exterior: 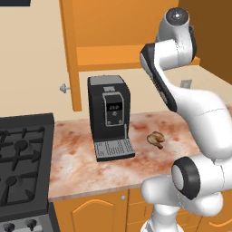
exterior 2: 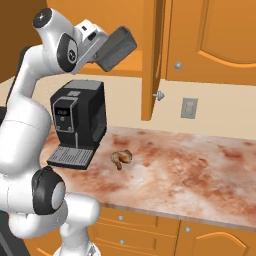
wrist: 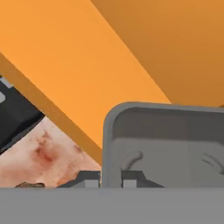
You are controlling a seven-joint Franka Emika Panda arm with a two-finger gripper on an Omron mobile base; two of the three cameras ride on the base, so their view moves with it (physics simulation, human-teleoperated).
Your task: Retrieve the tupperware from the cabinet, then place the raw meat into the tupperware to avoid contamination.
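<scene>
Mottled reddish stone counter (exterior 2: pixel 200 165) under the tall orange cabinet (exterior 2: pixel 150 55) with one door swung open, black coffee machine (exterior: pixel 108 115) standing on it, raw meat (exterior: pixel 156 139) lying just beside the machine's tray, stove (exterior: pixel 20 158) off to the left. Raised high in front of the open cabinet, well above the coffee machine — gripper (exterior 2: pixel 101 56) pinched on the rim of the tupperware (exterior 2: pixel 116 48), held tilted in the air.
</scene>
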